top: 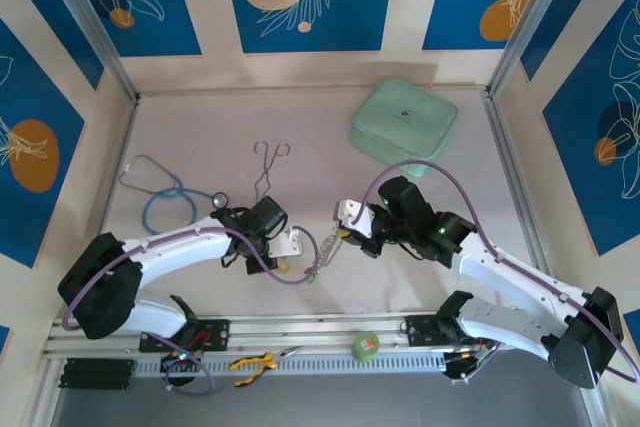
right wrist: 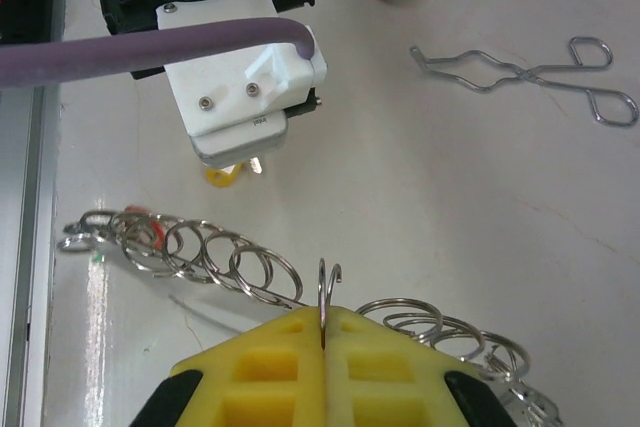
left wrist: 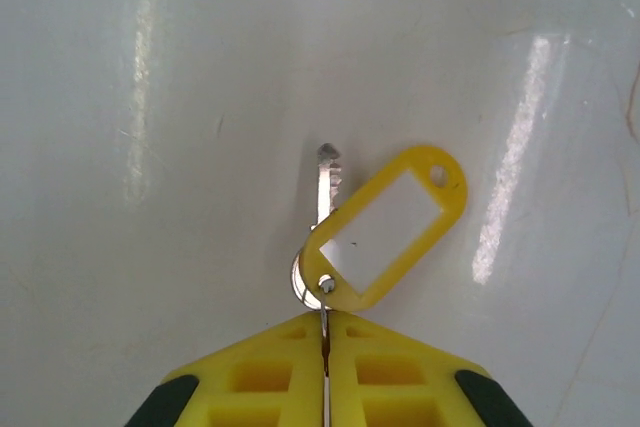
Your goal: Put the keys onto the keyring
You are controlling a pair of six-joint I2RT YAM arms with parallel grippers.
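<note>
My left gripper (left wrist: 325,335) is shut on the small split ring of a silver key (left wrist: 328,179) with a yellow plastic tag (left wrist: 385,227); both hang just above the table. The right wrist view shows that gripper (right wrist: 240,152) from outside, with the yellow tag (right wrist: 225,175) peeking out under it. My right gripper (right wrist: 325,332) is shut on the hooked wire end (right wrist: 329,282) of the keyring (right wrist: 235,267). The keyring hangs in the air with several small rings strung on it and a red head (right wrist: 150,235) near its far end. From above, the keyring (top: 322,247) hangs between both grippers.
Steel forceps (top: 268,169) lie behind the grippers, with a blue-tubed stethoscope (top: 165,197) to their left. A mint-green case (top: 404,119) sits at the back right. On the near rail rest a tape roll (top: 367,345) and yellow-handled pliers (top: 255,362).
</note>
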